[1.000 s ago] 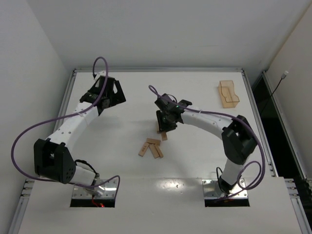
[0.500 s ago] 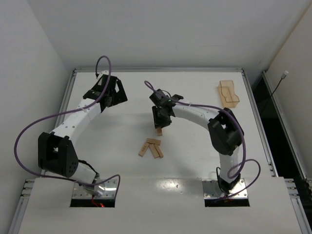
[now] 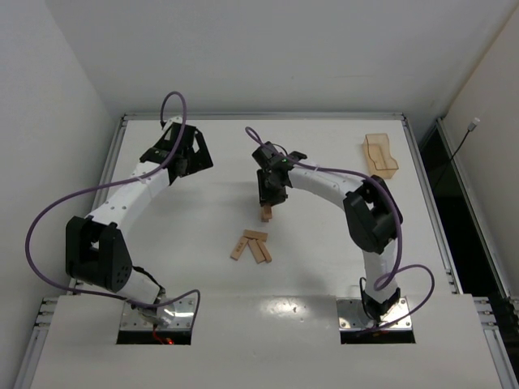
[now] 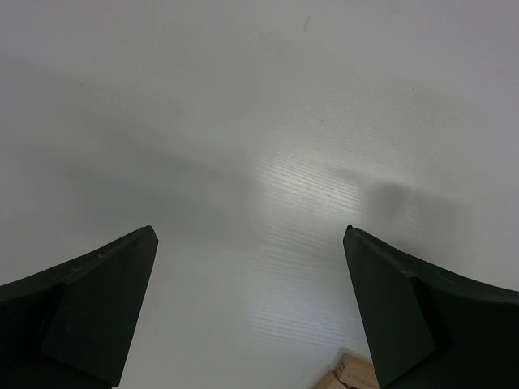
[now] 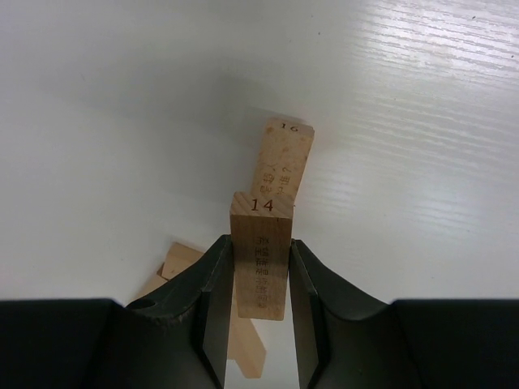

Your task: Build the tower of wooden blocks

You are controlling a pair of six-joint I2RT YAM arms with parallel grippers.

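— Tan wood, lot one: the wood blocks (image 3: 251,245). Any markings?
— Two are legible. Block 14 (image 5: 261,223) has its number printed at the end, with fainter print below that is unreadable. Block 16 (image 5: 284,158) is numbered the same way and lies flat on the white desk (image 3: 324,259).
— Location of 14?
— It is clamped by its long sides in the jaws of the right gripper (image 5: 259,251), over the near end of 16. Whether the two touch, I cannot tell. In the top view the pair sits mid-desk.
— Count?
— Those two, plus four loose planks lying close together nearer the arm bases: six counted. One more tan corner (image 4: 350,377) shows at the bottom edge of the left wrist view; which plank it is, I cannot tell.
— Other stock?
— One translucent orange-tan tray (image 3: 379,156), far right, well apart from the wood.
— Left gripper (image 4: 249,235)?
— Jaws spread wide with nothing between them, above the desk's far left.
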